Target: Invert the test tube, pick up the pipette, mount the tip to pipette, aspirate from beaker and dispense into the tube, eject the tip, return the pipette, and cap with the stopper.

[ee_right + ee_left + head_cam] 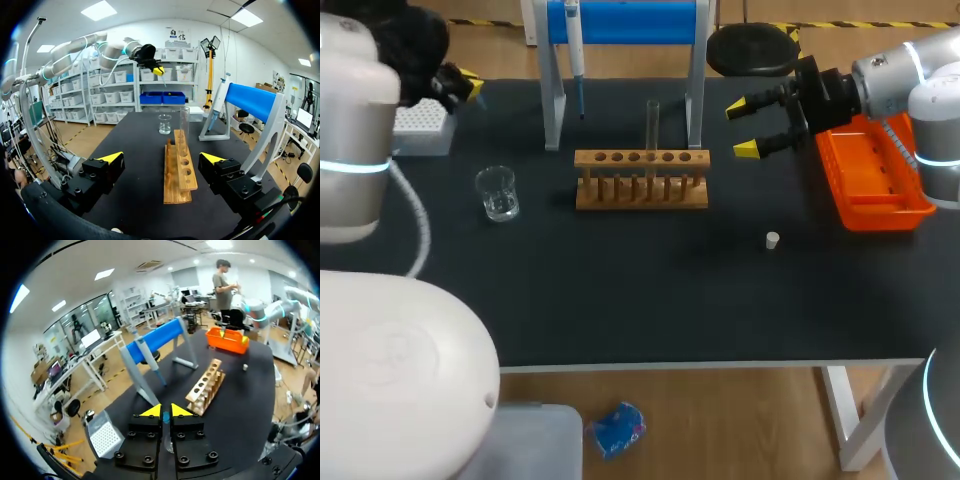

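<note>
1. The right hand (745, 128) is spread wide, at 2 o'clock from the rack (640, 182).
2. The left hand (165, 411) is nearly pressed together, pinching a small blue piece (165, 416).
3. The test tube (652, 125) stands upright in the rack.
4. On the worktop (620, 290), the beaker (498, 193) is at 9 o'clock from the rack and the stopper (772, 239) at 4 o'clock. The pipette (575, 50) hangs at 11 o'clock.

The table (650, 300) is looked down on from high behind in the head view. The wooden rack (179, 172), shared by all views, is faced end-on just ahead of the right gripper (162, 157) and obliquely, farther ahead, from the left gripper (165, 411).
</note>
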`<action>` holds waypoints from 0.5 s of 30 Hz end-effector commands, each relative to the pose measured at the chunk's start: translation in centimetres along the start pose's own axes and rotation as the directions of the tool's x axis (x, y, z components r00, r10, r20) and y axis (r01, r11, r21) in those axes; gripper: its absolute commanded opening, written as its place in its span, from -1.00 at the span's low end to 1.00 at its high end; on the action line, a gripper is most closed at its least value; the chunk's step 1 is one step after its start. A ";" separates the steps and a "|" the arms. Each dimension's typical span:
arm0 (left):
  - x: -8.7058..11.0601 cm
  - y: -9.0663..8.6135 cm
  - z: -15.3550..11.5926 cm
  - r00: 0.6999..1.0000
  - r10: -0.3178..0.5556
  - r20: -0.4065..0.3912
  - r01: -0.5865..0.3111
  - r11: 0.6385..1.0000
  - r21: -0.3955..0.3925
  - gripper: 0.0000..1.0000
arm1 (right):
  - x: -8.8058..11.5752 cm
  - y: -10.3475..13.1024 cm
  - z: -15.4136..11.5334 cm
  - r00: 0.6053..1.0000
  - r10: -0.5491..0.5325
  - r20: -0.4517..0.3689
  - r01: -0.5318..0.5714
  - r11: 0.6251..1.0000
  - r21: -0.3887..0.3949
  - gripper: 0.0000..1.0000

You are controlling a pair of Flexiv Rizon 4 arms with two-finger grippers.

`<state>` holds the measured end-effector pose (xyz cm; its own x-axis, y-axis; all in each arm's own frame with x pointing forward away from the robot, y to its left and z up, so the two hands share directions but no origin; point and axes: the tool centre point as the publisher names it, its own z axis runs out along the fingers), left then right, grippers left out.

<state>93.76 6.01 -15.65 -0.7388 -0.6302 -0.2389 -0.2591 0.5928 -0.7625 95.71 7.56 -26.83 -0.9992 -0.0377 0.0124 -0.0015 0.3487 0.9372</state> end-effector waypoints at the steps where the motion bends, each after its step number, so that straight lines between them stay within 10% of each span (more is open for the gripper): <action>1: -0.8 0.3 -4.1 0.988 0.051 -0.144 -0.053 0.999 -0.009 -1.00 | 0.0 -0.1 0.0 1.000 -0.001 -0.001 0.001 1.000 0.000 1.00; 9: -0.8 0.3 -4.1 0.988 0.051 -0.144 -0.053 0.999 -0.009 -1.00 | 0.0 -0.1 0.0 1.000 -0.001 -0.001 0.001 1.000 0.000 1.00; 15: 4.0 -2.8 -3.3 0.944 0.157 -0.290 -0.157 0.987 0.022 -1.00 | 1.0 0.1 -0.6 1.000 -0.015 0.008 0.015 1.000 -0.016 1.00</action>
<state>90.08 4.29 -13.49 -0.8874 -0.4118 -0.2071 -0.1315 0.6568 -0.7425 95.62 7.58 -26.71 -0.9991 -0.0419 0.0076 -0.0072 0.3433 0.9392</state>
